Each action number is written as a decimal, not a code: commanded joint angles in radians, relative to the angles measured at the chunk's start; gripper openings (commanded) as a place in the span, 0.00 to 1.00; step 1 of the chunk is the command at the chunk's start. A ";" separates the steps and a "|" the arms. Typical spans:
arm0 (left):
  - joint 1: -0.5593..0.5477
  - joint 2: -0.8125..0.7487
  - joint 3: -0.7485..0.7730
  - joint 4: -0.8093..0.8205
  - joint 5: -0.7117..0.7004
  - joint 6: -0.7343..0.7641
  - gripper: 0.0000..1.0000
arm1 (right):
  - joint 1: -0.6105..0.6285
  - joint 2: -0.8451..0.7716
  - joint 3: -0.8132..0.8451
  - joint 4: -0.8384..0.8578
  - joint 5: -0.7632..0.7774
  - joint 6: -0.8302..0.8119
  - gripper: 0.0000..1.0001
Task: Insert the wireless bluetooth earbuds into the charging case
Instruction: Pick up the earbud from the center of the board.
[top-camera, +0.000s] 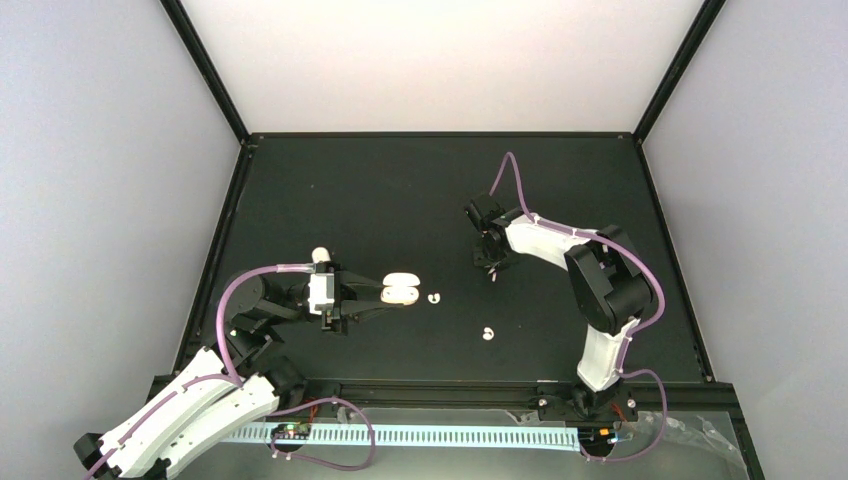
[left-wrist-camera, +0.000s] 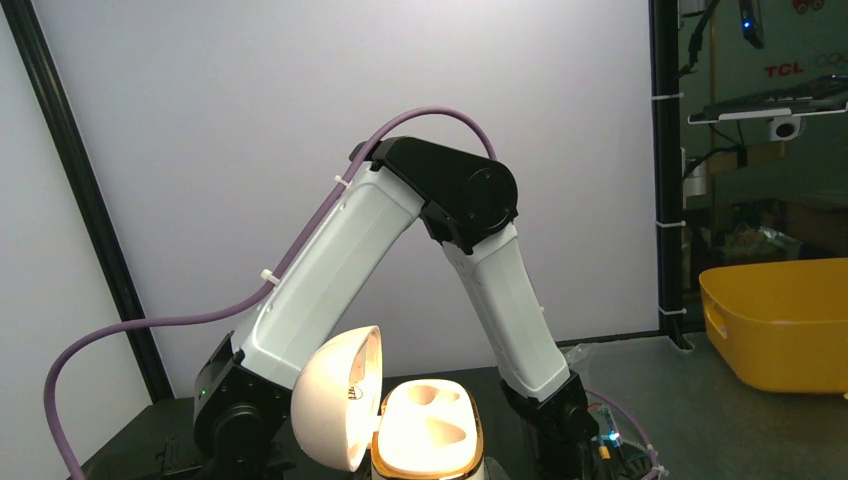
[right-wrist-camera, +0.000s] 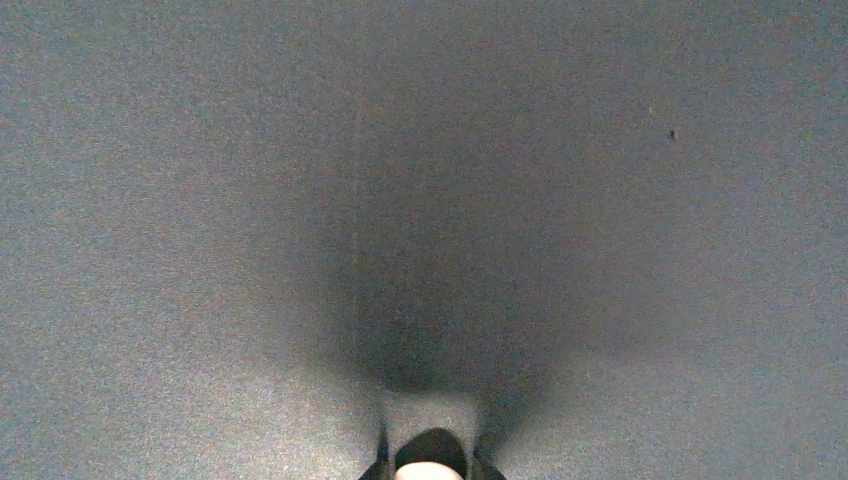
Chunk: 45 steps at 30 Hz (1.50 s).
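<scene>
My left gripper (top-camera: 392, 292) is shut on the cream charging case (top-camera: 401, 291) and holds it at the table's middle left. In the left wrist view the case (left-wrist-camera: 430, 430) stands open, its lid (left-wrist-camera: 330, 400) swung left, and both hollows are empty. Two curled white earbuds lie on the black table: one (top-camera: 434, 297) just right of the case, one (top-camera: 488, 334) nearer the front. My right gripper (top-camera: 492, 264) points down close over the table, behind them. Its fingertips (right-wrist-camera: 385, 465) are nearly together, with a small cream earbud (right-wrist-camera: 430, 471) between them at the frame's bottom edge. The other earbuds are hidden.
The right arm (left-wrist-camera: 400, 240) fills the middle of the left wrist view. A yellow bin (left-wrist-camera: 780, 320) stands beyond the table's edge there. The black frame rail (top-camera: 440, 385) runs along the table's near edge.
</scene>
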<state>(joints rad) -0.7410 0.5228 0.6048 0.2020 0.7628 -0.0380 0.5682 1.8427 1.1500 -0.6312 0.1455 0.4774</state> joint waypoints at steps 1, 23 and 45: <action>-0.006 -0.013 0.004 0.004 0.000 -0.004 0.02 | 0.005 0.007 -0.018 -0.008 0.015 0.006 0.19; -0.006 -0.012 0.004 0.000 -0.010 0.001 0.02 | 0.006 -0.102 -0.053 0.053 0.026 0.018 0.12; -0.006 -0.019 -0.011 0.000 -0.185 0.019 0.02 | 0.113 -0.872 -0.066 0.355 0.013 -0.174 0.11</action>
<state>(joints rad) -0.7410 0.5159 0.6041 0.1715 0.6533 -0.0250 0.6373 1.0466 1.0550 -0.3428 0.1482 0.3950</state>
